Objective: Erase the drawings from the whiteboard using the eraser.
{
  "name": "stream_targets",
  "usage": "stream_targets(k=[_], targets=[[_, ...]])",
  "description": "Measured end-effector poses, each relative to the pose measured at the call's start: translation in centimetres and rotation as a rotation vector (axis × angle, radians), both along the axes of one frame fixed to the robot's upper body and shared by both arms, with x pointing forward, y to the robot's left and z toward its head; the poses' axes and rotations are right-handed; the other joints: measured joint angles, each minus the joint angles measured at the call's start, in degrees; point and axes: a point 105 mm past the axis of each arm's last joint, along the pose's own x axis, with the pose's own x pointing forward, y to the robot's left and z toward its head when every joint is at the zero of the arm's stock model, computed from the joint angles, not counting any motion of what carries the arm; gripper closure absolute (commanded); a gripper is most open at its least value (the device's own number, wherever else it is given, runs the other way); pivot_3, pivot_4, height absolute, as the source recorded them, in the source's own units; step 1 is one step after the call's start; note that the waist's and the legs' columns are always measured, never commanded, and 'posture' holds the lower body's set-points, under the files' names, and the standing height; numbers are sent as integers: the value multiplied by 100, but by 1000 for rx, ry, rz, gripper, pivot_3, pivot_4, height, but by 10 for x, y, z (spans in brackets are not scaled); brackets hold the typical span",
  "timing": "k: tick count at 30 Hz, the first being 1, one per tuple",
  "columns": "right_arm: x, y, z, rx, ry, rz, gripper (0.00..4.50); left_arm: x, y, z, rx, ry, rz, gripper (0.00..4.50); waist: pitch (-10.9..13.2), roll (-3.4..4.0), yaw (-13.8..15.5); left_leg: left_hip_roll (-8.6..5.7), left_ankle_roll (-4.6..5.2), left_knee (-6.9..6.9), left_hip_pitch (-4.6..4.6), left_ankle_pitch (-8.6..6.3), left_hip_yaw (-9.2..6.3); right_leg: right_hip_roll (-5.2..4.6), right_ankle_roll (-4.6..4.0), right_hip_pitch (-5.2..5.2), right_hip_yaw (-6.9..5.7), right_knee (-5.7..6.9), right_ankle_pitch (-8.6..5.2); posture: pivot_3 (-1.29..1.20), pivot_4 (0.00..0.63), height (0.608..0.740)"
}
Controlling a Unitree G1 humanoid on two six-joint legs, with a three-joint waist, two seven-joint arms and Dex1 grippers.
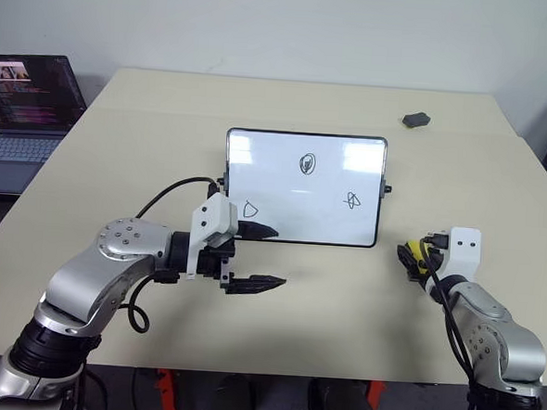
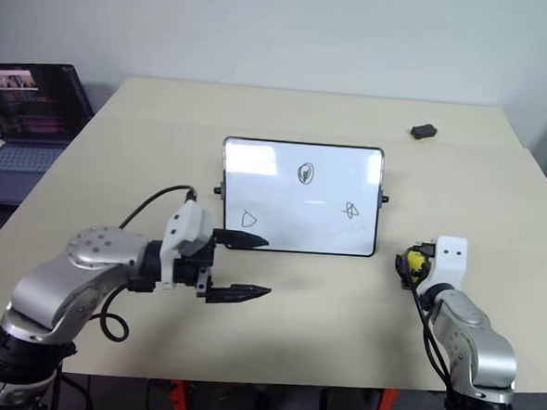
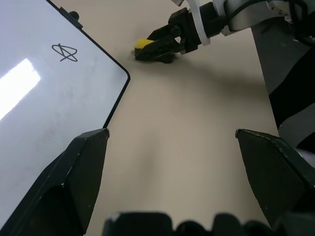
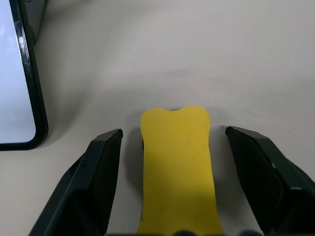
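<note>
The right claw [image 4: 170, 162] stands spread astride the eraser [image 4: 178, 167], a bright yellow, waisted oblong lying flat on the matte beige desk [image 1: 304, 309] just right of the whiteboard [image 1: 283, 201], probably lined up for a grasp. The glossy, black-framed board carries three drawings [image 1: 306, 162]. The left claw [image 1: 256, 257] hovers spread at its lower-left corner, perhaps to steady it.
</note>
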Motion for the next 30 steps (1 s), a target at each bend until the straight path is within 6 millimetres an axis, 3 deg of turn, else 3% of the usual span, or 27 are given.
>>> stream_targets(k=[7, 8, 21, 25, 30], targets=[[0, -7, 4, -1, -22, -24, 3221, 0, 0, 0, 0, 0, -4, 0, 0, 0, 0, 0, 0, 0, 0, 0, 0, 0, 0, 0, 0, 1, 0, 0, 150, 740], [0, -7, 4, -1, -24, -25, 3392, 0, 0, 0, 1, 0, -4, 0, 0, 0, 0, 0, 0, 0, 0, 0, 0, 0, 0, 0, 0, 1, 0, 0, 150, 740], [0, -2, 4, -30, -22, 30, 3425, -3, 2, -12, -10, 31, 64, 0, 0, 0, -4, 1, 0, 1, 1, 0, -1, 0, 0, 0, 0, 1, 0, 0, 150, 740], [-6, 10, 10, -113, -56, 175, 3426, -4, 7, -15, -29, 32, 159, 0, 0, 1, -1, 1, 1, 0, 0, 0, -3, -1, 0, 0, -1, -1, 0, 0, 150, 740], [-10, 25, 18, -107, -119, 295, 3430, 8, 17, -11, -62, -24, 314, 0, 0, 0, 5, 0, 0, 5, 4, 0, -4, -2, 1, 5, -2, 3, 0, 0, 150, 740]])
